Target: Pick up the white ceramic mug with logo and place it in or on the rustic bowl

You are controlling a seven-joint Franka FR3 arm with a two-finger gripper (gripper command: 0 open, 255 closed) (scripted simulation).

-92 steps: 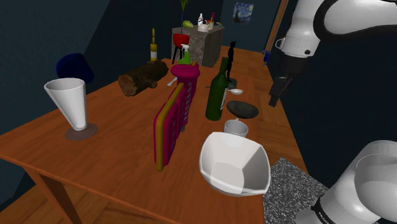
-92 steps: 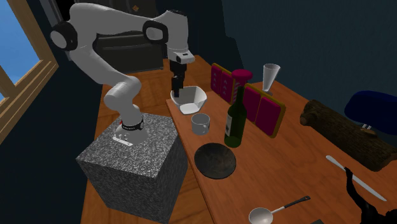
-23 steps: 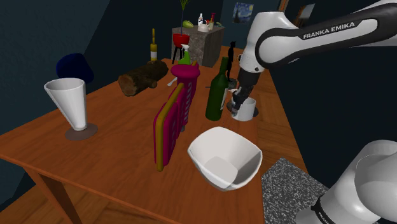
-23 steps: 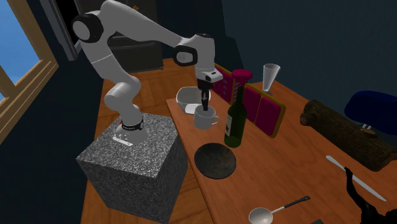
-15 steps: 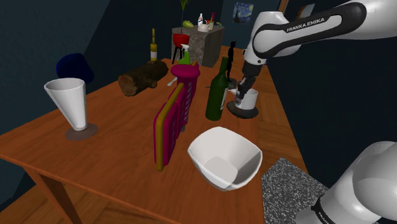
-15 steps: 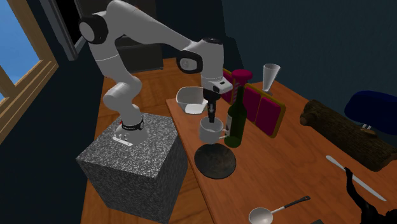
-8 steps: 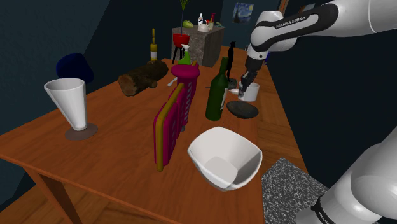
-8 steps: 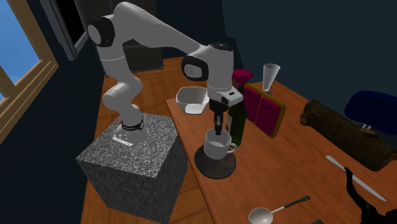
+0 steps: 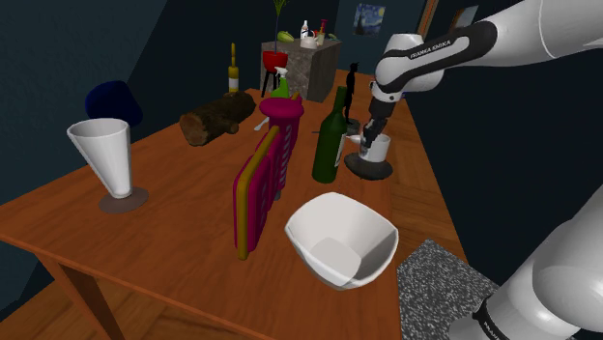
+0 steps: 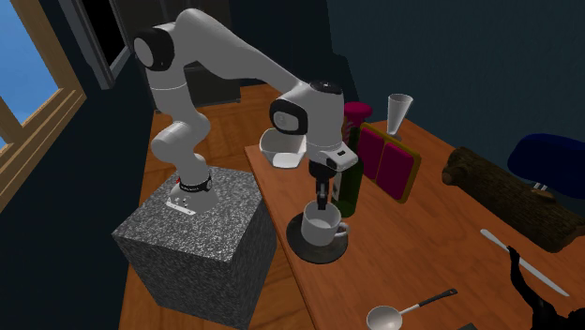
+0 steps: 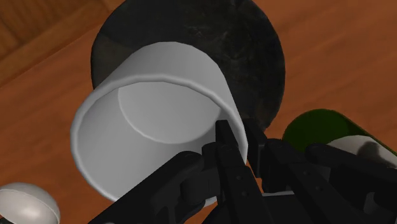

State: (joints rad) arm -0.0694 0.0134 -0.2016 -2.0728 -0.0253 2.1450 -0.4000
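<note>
Fingers (image 11: 225, 151) of the all-black two-finger gripper (image 11: 238, 141) are closed on the rim wall of the white cylindrical mug (image 11: 156, 118), one finger inside the cup and the other outside, so the wall is pinched between them. In the wrist view the mug's open mouth faces the camera, and behind it lies the dark round shallow bowl (image 11: 257, 54).

In the second exterior view the gripper (image 10: 322, 201) points straight down and the mug (image 10: 322, 225) is directly over the middle of the dark bowl (image 10: 317, 249), with its base down at the bowl (I cannot tell if it already touches). The shoulder view agrees: the mug (image 9: 374, 148) hangs from the gripper (image 9: 367, 136) at the dark bowl (image 9: 369, 169), near the table edge on that view's right.

Just beside the mug stands a tall dark green glass bottle (image 9: 330, 142), upright. Nearer to the grey speckled stand (image 10: 202, 246) sits a large white bowl with squared corners (image 9: 340, 239). A magenta rack with a yellow edge (image 9: 259, 188) stands between this white bowl and a white cone-shaped cup (image 9: 104, 155). A brown log (image 9: 217, 118) lies farther back on the brown wooden table (image 9: 184, 222).
</note>
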